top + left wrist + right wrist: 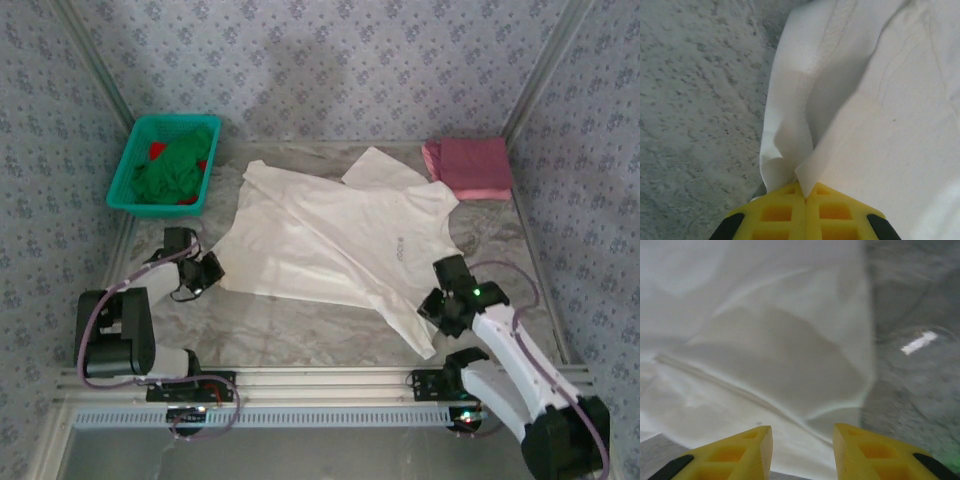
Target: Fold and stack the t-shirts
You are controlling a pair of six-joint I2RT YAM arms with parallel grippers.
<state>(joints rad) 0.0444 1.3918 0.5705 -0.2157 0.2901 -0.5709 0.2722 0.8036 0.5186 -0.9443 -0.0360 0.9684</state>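
A cream-white t-shirt [330, 235] lies spread across the middle of the table, with a small grey chest mark toward its right side. My left gripper [205, 272] is at the shirt's near-left corner, its yellow jaws shut on a pinched fold of the white cloth [805, 170]. My right gripper [440, 303] hovers over the shirt's near-right edge with its jaws apart and nothing between them; the white cloth [780, 355] lies below it. A dusty pink t-shirt [468, 166] rests folded at the back right corner.
A teal mesh basket [128, 182] holding green and red cloth stands at the back left. Patterned walls close in the table on three sides. Bare grey tabletop [300, 325] runs along the near edge between the arms.
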